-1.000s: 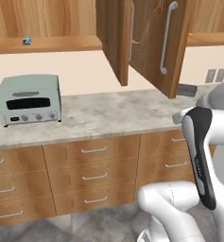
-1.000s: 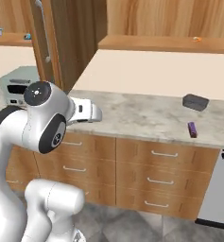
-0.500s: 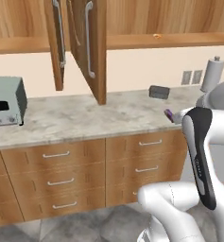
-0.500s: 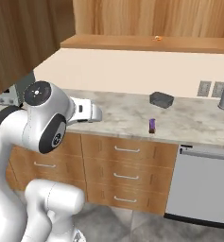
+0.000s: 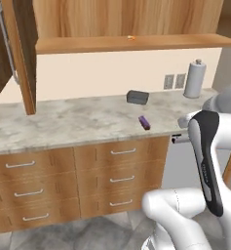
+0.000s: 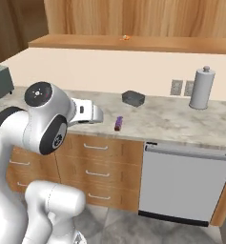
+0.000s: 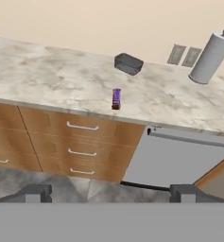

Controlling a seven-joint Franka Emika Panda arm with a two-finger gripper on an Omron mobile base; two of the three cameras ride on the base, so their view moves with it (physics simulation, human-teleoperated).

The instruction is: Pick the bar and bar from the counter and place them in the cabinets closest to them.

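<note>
One bar [image 7: 116, 98] now sits square ahead of my pincer [image 7: 111, 193] on the counter [image 7: 47, 75], the purple one; my base has driven along and brought it up. Pincer spread wide, holding nothing. Driving nearer the counter comes next, I reckon.

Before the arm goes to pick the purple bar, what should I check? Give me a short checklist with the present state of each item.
1. Gripper open and holding nothing: ok.
2. Purple bar in plain sight on the counter, near its front edge: ok.
3. Space around the bar: ok; the dark grey block sits behind it, apart.
4. Gripper close over the bar: not ok; it is away from the counter.
5. Shelf ledge above has room: ok, apart from one small orange thing.
6. Second bar located: cannot tell.
</note>
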